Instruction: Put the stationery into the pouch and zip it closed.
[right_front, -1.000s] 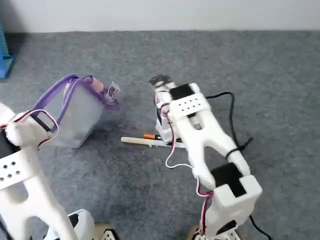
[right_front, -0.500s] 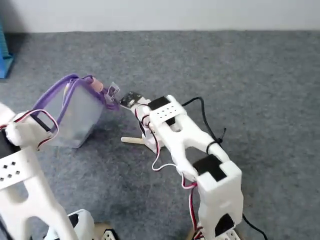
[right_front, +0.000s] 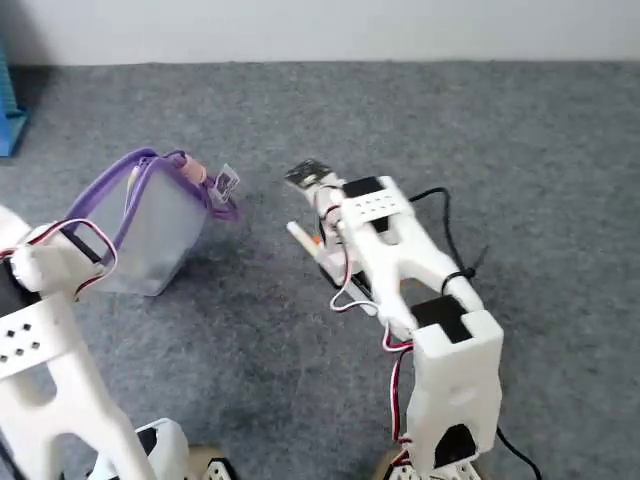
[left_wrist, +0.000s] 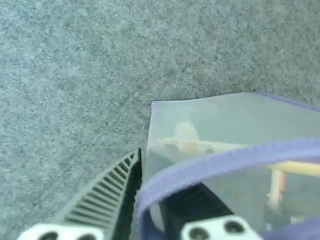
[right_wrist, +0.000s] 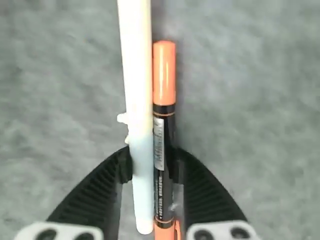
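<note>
Left of our right gripper (right_wrist: 150, 156), clamped on pen (right_wrist: 135, 75) and marker (right_wrist: 163, 95), sits the pouch (right_front: 150, 225) our left gripper (left_wrist: 157, 182) pinches.

In the high view the right arm (right_front: 400, 260) hides most of the white pen (right_front: 299, 233) and orange marker (right_wrist: 163, 75). The pouch (left_wrist: 225, 125) runs past the left wrist view's edge

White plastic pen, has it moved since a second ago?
Yes: the white plastic pen has swung from lying crosswise to pointing up-table, right of the purple-trimmed clear pouch.
</note>
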